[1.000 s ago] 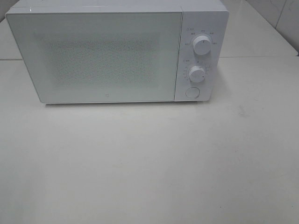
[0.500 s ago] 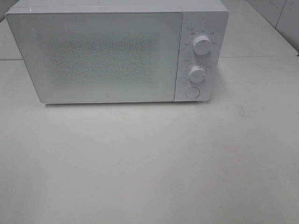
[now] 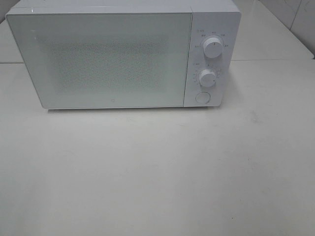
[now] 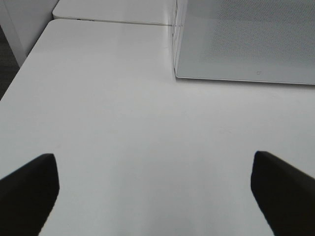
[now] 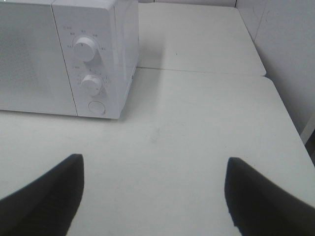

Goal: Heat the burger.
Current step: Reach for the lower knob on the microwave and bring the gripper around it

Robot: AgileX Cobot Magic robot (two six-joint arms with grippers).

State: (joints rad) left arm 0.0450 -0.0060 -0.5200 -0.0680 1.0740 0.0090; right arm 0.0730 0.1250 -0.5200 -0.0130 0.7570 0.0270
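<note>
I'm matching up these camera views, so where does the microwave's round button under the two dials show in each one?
Exterior high: round button just right of the microwave door, near its lower corner.
Left wrist: not in view; only part of the door shows.
Right wrist: round button under the lower dial.
Shared landmark: the microwave door.

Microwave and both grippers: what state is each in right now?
Microwave door, shut.
Upper knob, setting too small to read.
Lower knob, setting too small to read.
Left gripper, open, empty.
Right gripper, open, empty.
Burger, not in view.
</note>
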